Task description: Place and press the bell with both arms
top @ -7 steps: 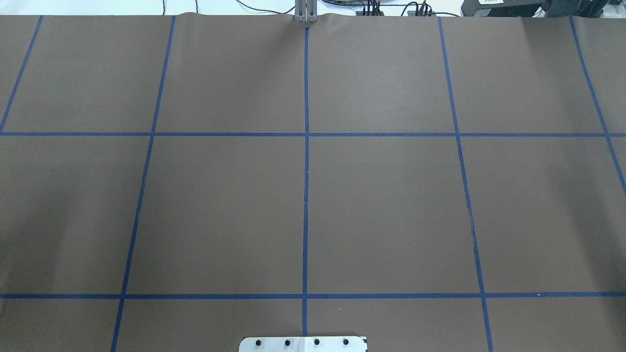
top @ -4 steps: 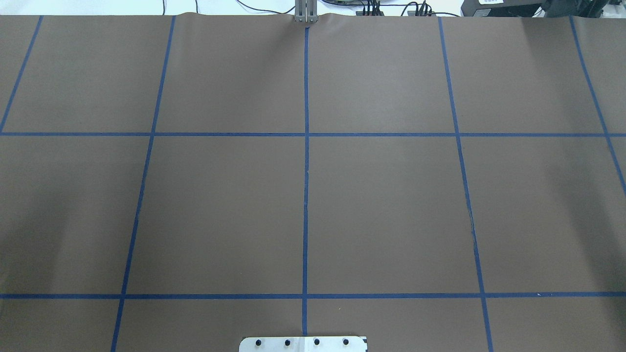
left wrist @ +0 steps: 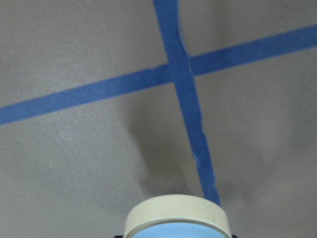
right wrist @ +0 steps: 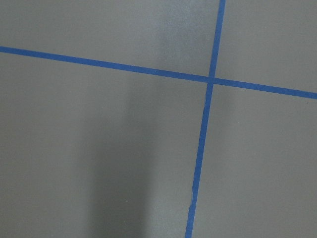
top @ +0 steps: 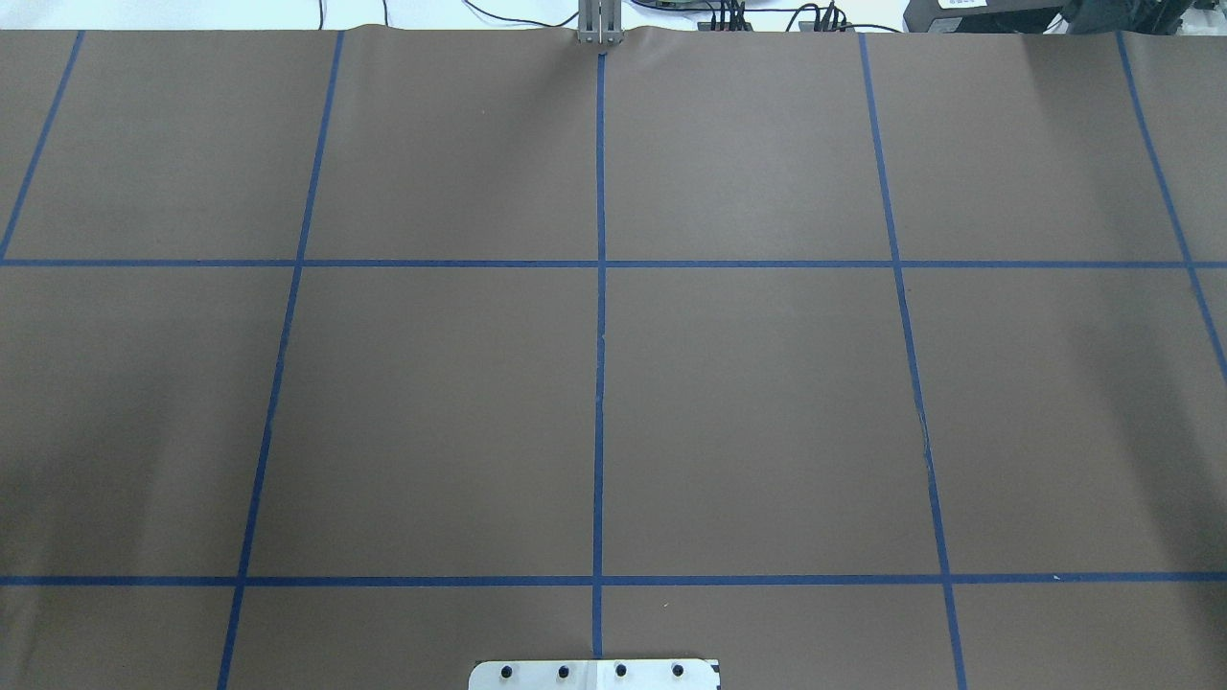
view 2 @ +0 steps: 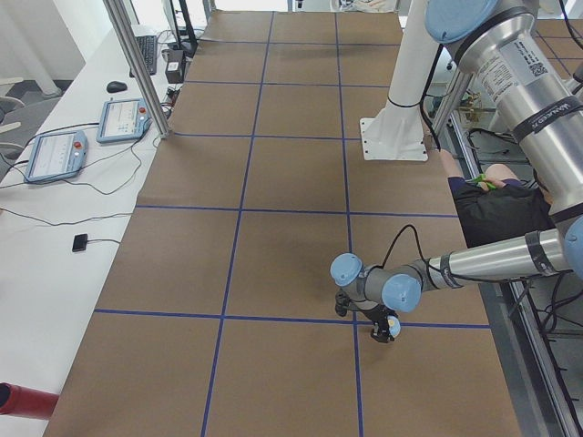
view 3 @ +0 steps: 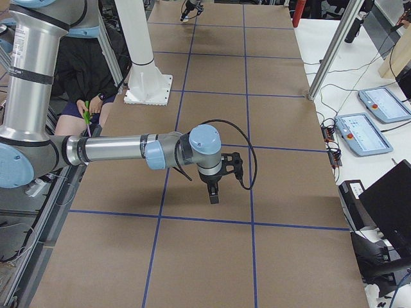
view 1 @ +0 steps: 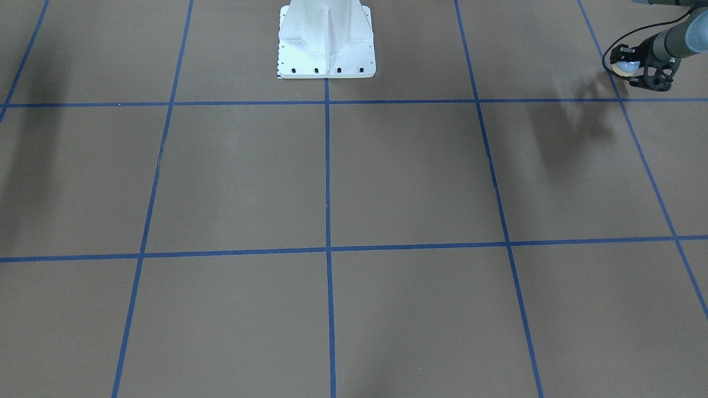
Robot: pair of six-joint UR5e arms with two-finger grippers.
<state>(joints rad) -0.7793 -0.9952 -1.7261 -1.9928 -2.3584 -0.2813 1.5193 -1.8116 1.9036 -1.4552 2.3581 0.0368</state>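
Note:
My left gripper point(view 1: 636, 72) is shut on the bell point(view 1: 626, 68), a small light-blue dome with a cream base ring, just above the brown table near a blue tape crossing. In the exterior left view this gripper point(view 2: 379, 328) and the bell point(view 2: 393, 324) hang at the near arm's tip. The left wrist view shows the bell's cream ring point(left wrist: 177, 215) at the bottom edge. My right gripper point(view 3: 214, 194) points down over the table; I cannot tell whether it is open. Neither arm shows in the overhead view.
The white bolted pedestal point(view 1: 326, 38) stands at the table's robot side. Blue tape lines point(top: 599, 335) grid the brown cover. A seated person point(view 2: 496, 196) is beside the table. Control tablets point(view 3: 359, 131) and cables lie on the white bench.
No arm or bell shows in the overhead frames. Only the faint shadow at the table's left side has shifted slightly.

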